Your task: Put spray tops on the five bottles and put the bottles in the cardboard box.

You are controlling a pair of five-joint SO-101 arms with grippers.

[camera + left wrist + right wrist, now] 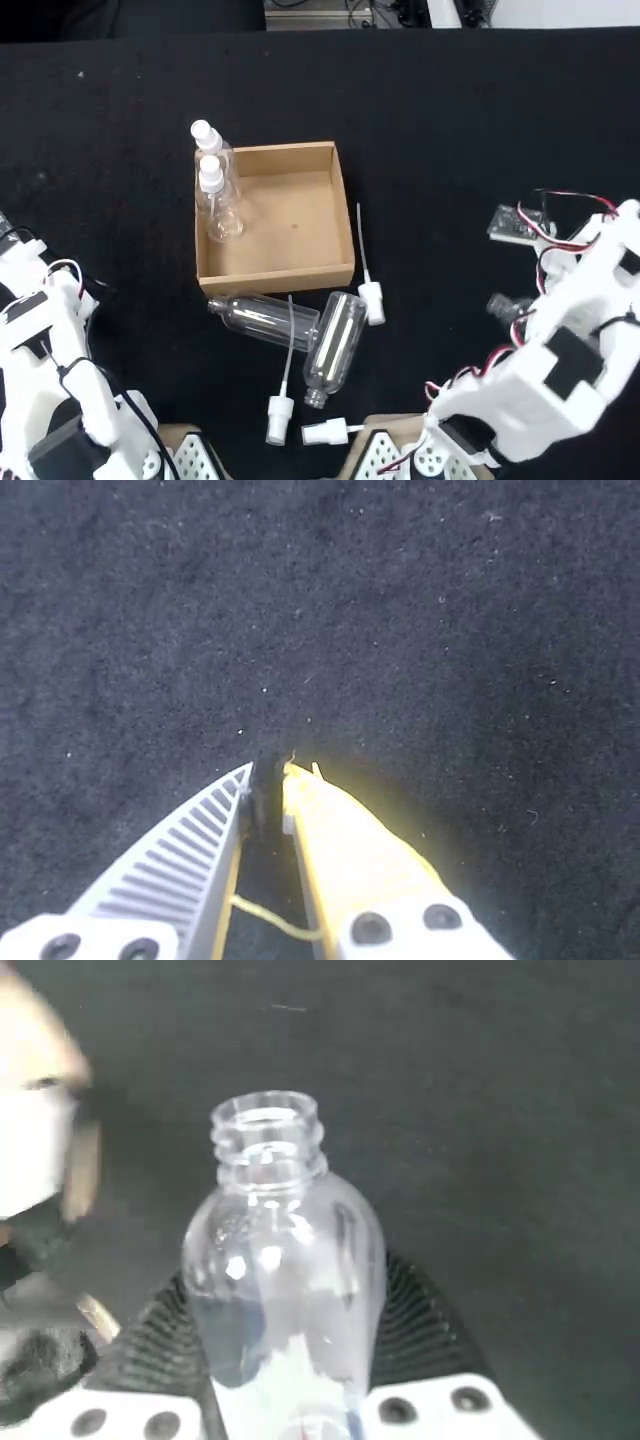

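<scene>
One clear bottle (268,1210) is half hidden by the right gripper (285,1300).

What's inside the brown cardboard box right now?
In the brown cardboard box, two clear plastic bottles with white spray tops stand by one side wall; the remaining floor is bare. The nearer bottle hides the farther one's base.

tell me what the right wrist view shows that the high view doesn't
Right wrist view: up close, the clear bottle held in the right gripper, its threaded neck bare. High view: the cardboard box, two topped bottles at its left wall, two bare bottles lying in front of it, and three loose spray tops beside them. Both: the black table.
</scene>
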